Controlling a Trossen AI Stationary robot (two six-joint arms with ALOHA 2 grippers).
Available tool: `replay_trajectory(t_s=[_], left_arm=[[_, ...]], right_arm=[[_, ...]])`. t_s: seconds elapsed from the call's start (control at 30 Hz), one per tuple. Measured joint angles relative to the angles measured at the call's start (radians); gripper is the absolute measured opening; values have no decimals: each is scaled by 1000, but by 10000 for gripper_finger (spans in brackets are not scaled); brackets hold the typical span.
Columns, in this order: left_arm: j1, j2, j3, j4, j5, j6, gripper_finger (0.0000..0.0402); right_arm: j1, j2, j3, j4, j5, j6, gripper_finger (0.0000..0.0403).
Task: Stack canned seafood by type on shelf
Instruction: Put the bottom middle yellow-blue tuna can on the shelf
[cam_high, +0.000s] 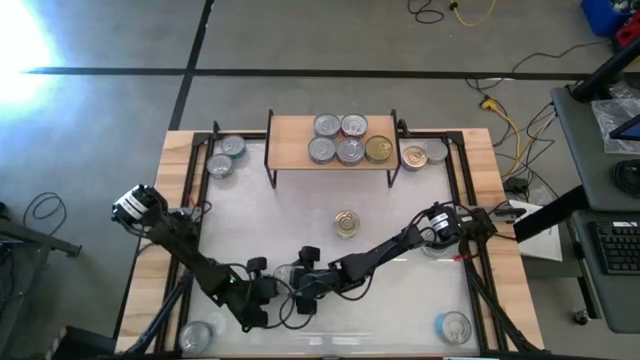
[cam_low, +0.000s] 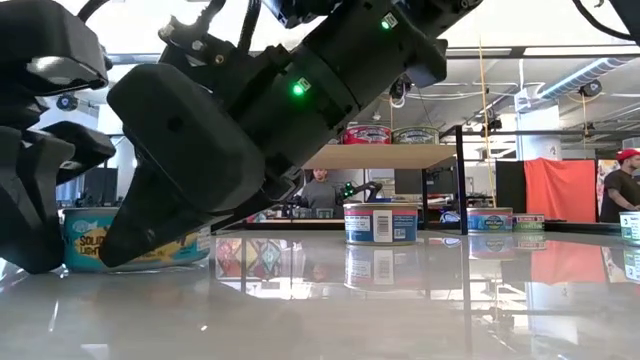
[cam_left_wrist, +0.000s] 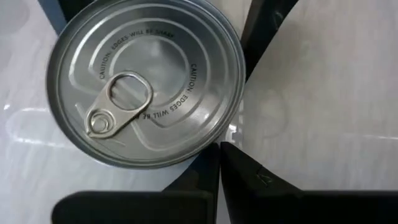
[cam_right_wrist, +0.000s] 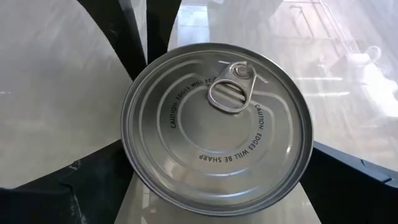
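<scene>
A silver-topped tin (cam_right_wrist: 216, 127) with a pull ring stands upright on the white table, near the middle of the near edge; it is one of the canned seafood tins. My right gripper (cam_right_wrist: 217, 155) is open, one finger on either side of the tin (cam_low: 95, 240). My left gripper (cam_left_wrist: 219, 148) is shut, its tips near the tin's foot on the side away from the right arm. The shelf (cam_high: 290, 135), a light-wood board on black legs at the far edge, carries several tins, one gold-topped (cam_high: 379, 150). My left gripper's shut fingertips (cam_left_wrist: 208, 165) slant down beside the tin's side wall to near its foot; whether they touch it, I cannot tell. My right gripper's fingers (cam_right_wrist: 93, 186) flank the tin's side wall, which its own top hides; touching or apart, I cannot tell.
A gold-topped tin (cam_high: 346, 223) stands mid-table. Two tins (cam_high: 225, 152) sit left of the shelf and two (cam_high: 424, 155) right of it. Single tins stand at the near left corner (cam_high: 196, 335) and the near right corner (cam_high: 455, 327). Black frame rails run along the table's sides.
</scene>
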Motion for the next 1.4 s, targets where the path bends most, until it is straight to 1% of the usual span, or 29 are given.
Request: replay_trajectory(t_s=[0.1,0.2,0.3,0.37,0.47,0.57,0.7,0.8,1.0,1.4], left_arm=[[-23,-12,40,-123,-8,-33,0],[-64,-46,70,-192,9,-45,0],[-94,-79,49,-279,16,-96,0],[-92,-105,13,-288,10,-144,0],[-75,-133,-70,-227,-35,-194,0],[-48,-140,-150,-81,-59,-190,0],[-12,-124,-237,184,-84,-117,0],[7,-112,-267,298,-88,-75,0],[13,-102,-269,331,-110,-65,0],[9,-109,-243,306,-126,-18,0]], right_arm=[[-1,0,1,-7,7,4,400],[-3,-1,3,-14,-3,2,400],[0,-1,3,-16,-7,-8,400],[1,-1,3,-16,-8,-17,400],[0,-2,3,-16,-8,-23,400],[0,-2,3,-16,-7,-23,400],[0,-2,3,-16,-3,-24,400],[0,-4,0,-30,0,-20,400],[0,-4,-2,-31,2,-15,400],[0,-5,0,-47,-1,20,400]])
